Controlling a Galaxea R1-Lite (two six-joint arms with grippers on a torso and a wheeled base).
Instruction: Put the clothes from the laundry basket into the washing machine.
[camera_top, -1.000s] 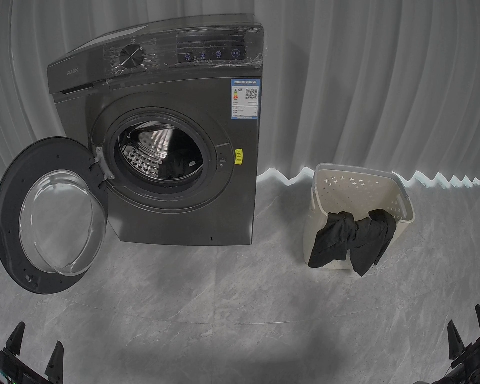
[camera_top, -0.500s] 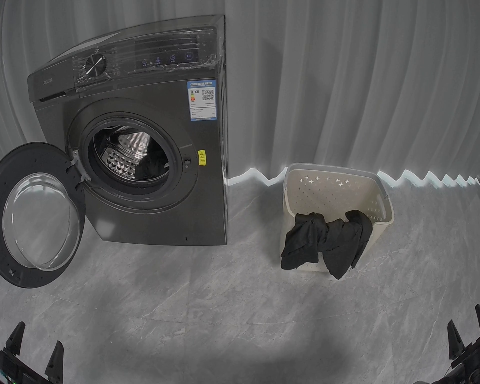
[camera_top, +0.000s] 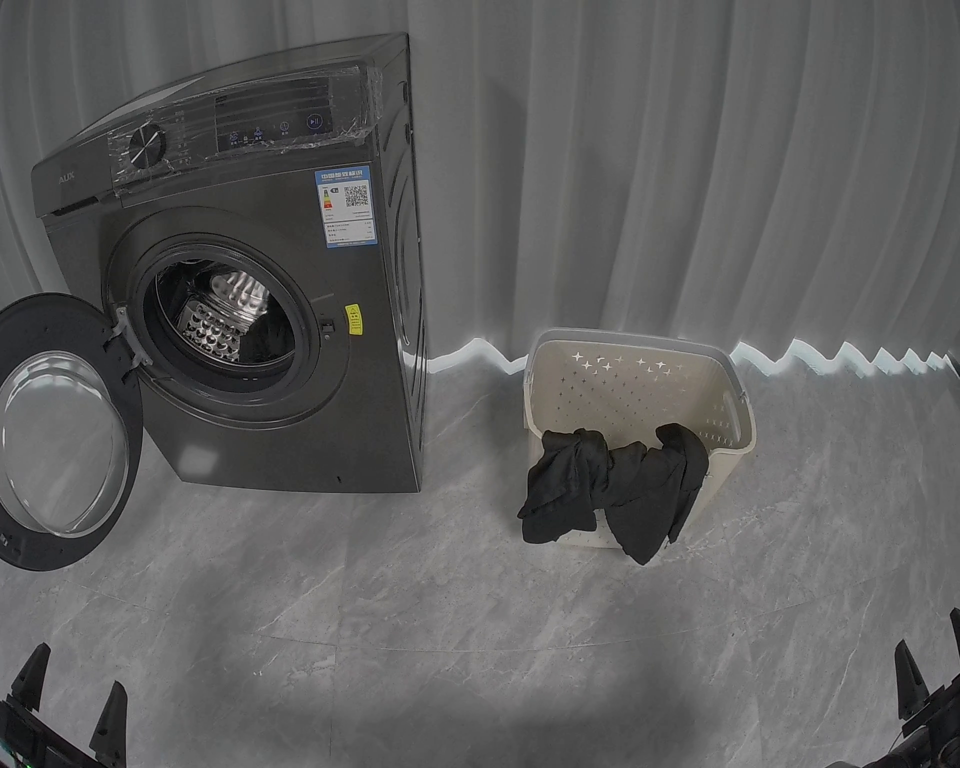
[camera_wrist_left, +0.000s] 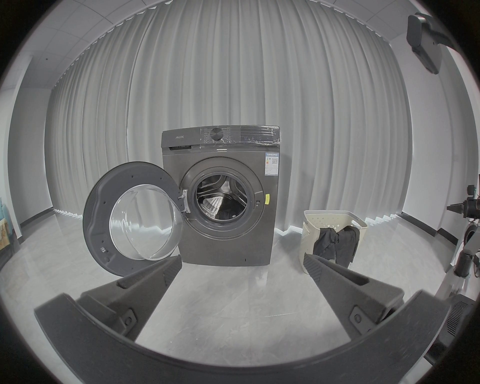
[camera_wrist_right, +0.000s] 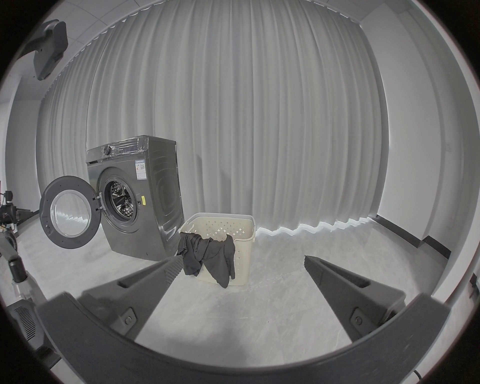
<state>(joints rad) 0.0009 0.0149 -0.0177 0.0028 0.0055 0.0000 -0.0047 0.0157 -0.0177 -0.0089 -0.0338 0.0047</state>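
Dark clothes (camera_top: 610, 485) drape over the laundry basket (camera_top: 630, 395) rim right of centre, the washing machine (camera_top: 290, 440) door (camera_top: 60, 445) open at left, with the left gripper (camera_wrist_left: 241, 257) and right gripper (camera_wrist_right: 242, 258) jaws spread.

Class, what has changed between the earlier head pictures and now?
Only the camera shifted right: the dark grey front-loading washing machine and cream perforated plastic laundry basket slid left in the picture together. Nothing was gripped or released. The black clothes still drape over the basket's rim, the round door stays open, the left claw and right claw stay open.
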